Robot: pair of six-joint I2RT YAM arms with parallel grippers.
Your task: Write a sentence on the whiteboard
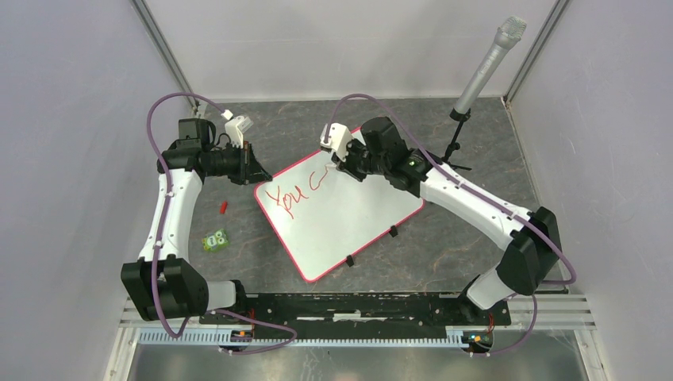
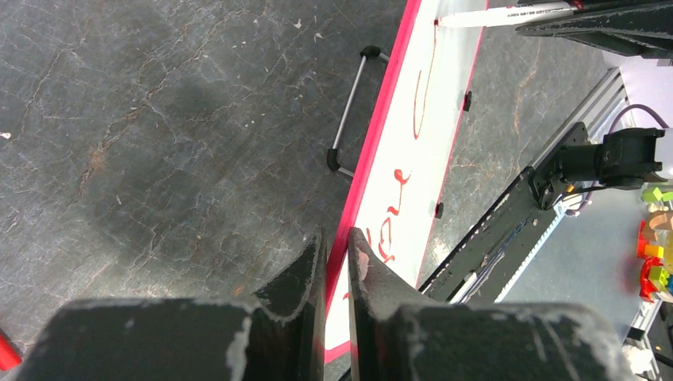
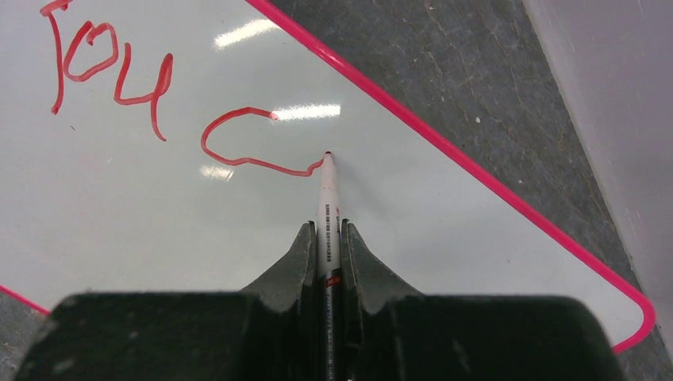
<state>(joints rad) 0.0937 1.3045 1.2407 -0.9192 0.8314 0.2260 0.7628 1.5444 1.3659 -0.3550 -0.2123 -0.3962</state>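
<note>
Dark grey marbled tabletop (image 1: 444,254) fills the cell between pale walls, with a microphone (image 1: 488,63) on a stand at the far right. The whiteboard (image 1: 341,218) stands propped up at a slant in the middle, turned at an angle, its two black clips (image 1: 349,260) on the near right edge.

Your left arm runs forward along the left side, then bends inward at the wrist. The left gripper (image 1: 252,167) sits at the board's far left corner, and the left wrist view shows its fingers (image 2: 305,270) clamped on the pink frame, one on each side.

Your right arm swings out to the right, folds at the elbow and reaches back across the board's far corner. The right gripper (image 3: 326,230) is clenched around a marker (image 3: 326,206) that points straight ahead, tip touching the white surface.

The sentence (image 3: 119,71) reads "You" in red so far, followed by a wide "c" that ends at the tip.

On the table left of the board lie a small red piece (image 1: 224,207) and, nearer you, a green block (image 1: 214,240).
</note>
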